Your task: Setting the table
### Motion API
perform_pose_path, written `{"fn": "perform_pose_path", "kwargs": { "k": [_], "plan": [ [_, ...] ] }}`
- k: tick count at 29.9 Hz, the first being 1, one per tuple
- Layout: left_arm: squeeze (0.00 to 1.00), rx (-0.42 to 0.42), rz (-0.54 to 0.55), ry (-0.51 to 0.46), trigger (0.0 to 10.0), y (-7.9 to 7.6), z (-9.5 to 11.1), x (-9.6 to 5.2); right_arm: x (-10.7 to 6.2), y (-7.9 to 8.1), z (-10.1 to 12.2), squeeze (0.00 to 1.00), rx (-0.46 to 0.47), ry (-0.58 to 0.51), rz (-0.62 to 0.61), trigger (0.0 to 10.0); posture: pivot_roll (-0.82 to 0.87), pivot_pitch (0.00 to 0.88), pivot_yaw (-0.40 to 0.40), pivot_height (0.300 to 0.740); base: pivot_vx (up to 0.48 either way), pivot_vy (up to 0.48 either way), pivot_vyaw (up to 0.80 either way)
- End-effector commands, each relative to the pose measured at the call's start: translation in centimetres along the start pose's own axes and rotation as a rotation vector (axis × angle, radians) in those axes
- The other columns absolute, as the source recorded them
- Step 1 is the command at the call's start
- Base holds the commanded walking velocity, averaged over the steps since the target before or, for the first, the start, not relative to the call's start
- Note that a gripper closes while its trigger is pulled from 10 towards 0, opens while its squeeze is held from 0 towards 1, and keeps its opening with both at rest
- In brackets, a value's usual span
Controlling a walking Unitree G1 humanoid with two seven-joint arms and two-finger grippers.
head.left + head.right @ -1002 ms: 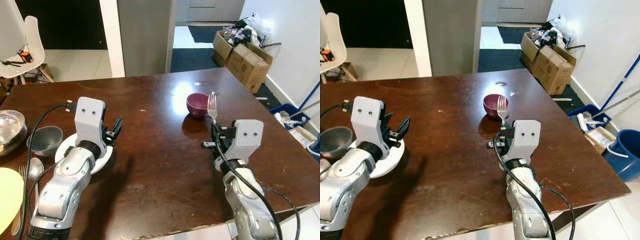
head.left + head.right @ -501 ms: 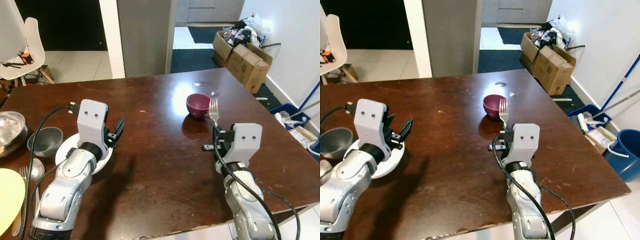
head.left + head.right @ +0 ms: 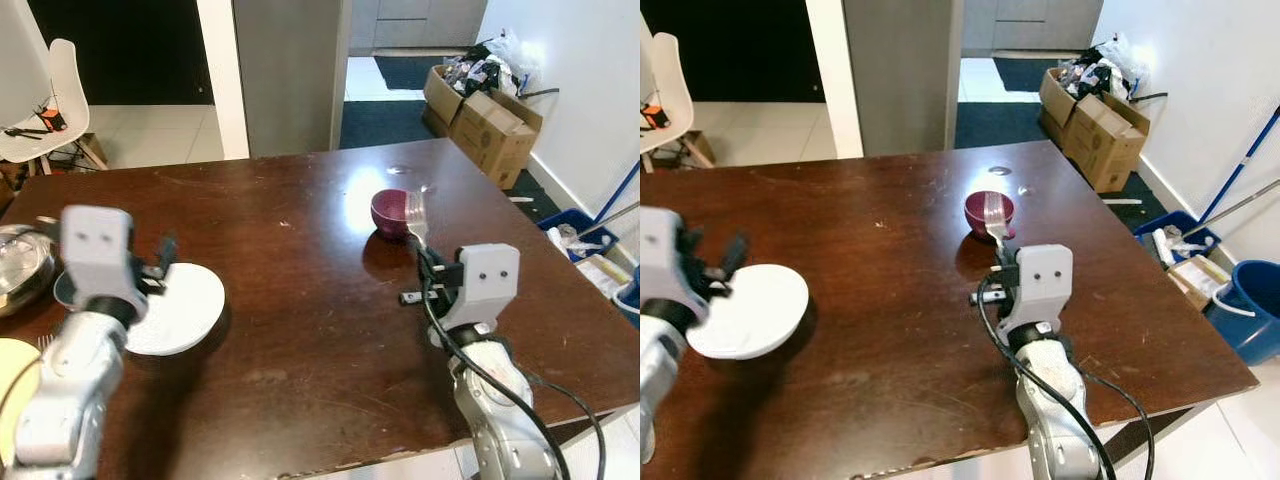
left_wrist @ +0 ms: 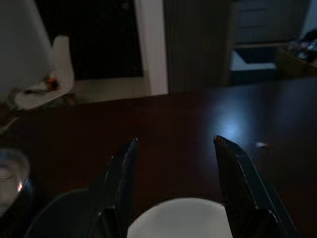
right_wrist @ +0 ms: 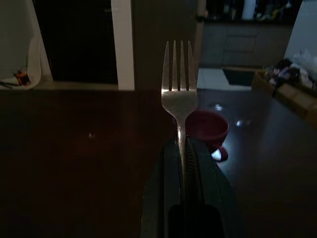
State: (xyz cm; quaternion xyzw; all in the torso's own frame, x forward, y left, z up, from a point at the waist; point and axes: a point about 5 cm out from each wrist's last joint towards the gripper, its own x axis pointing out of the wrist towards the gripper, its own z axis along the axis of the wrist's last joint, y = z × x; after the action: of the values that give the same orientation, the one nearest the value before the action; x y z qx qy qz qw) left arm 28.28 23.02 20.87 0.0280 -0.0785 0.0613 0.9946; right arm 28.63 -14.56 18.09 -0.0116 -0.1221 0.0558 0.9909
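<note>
Over the dark table (image 3: 300, 300), the right gripper (image 3: 418, 262) pinches a fork (image 3: 415, 213), tines up, toward the right edge beside a maroon bowl (image 3: 390, 212), while the left gripper (image 4: 173, 163), fingers spread, hovers above a white plate (image 3: 178, 308) near the left edge.

Silver fork (image 3: 414, 215) upright, tines up; white plate (image 3: 178, 308) flat on table's left side.

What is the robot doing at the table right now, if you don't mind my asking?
It is setting the dark wooden table. The right gripper is shut on a silver metal fork, tines pointing toward a small maroon bowl. The left gripper is open above a round white plate.
</note>
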Motion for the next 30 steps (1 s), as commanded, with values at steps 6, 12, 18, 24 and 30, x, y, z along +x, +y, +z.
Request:
{"fn": "perform_pose_path", "kwargs": {
  "k": [6, 12, 18, 24, 30],
  "plan": [
    [0.0, -0.006, -0.096, 0.033, 10.0, -2.9, -1.5, 0.1, 0.5, 0.2, 0.1, 0.0, 0.009, 0.005, 0.032, 10.0, -0.06, 0.0, 0.032, 0.74, 0.0, 0.0, 0.0],
    [0.0, 0.005, -0.143, 0.025, 10.0, -4.1, -1.4, -0.1, 0.2, 0.0, -0.3, 0.0, 0.03, 0.027, 0.011, 10.0, -0.07, 0.0, 0.039, 0.74, 0.0, 0.0, 0.0],
    [0.0, 0.008, -0.136, 0.015, 10.0, -4.1, -1.3, 0.7, 0.1, 0.0, -0.6, 0.0, 0.035, 0.036, -0.001, 10.0, -0.07, 0.0, 0.046, 0.74, 0.0, 0.0, 0.0],
    [0.0, 0.02, -0.155, 0.005, 10.0, -4.4, -1.1, 0.8, 0.1, 0.0, -0.7, 0.0, 0.041, 0.038, -0.013, 10.0, -0.07, 0.0, 0.054, 0.74, 0.0, 0.0, 0.0],
    [0.0, 0.019, -0.158, -0.002, 10.0, -4.5, -1.0, 1.1, 0.1, 0.0, -0.8, 0.0, 0.046, 0.041, -0.021, 10.0, -0.07, 0.0, 0.057, 0.74, 0.0, 0.0, 0.0]
  ]
}}
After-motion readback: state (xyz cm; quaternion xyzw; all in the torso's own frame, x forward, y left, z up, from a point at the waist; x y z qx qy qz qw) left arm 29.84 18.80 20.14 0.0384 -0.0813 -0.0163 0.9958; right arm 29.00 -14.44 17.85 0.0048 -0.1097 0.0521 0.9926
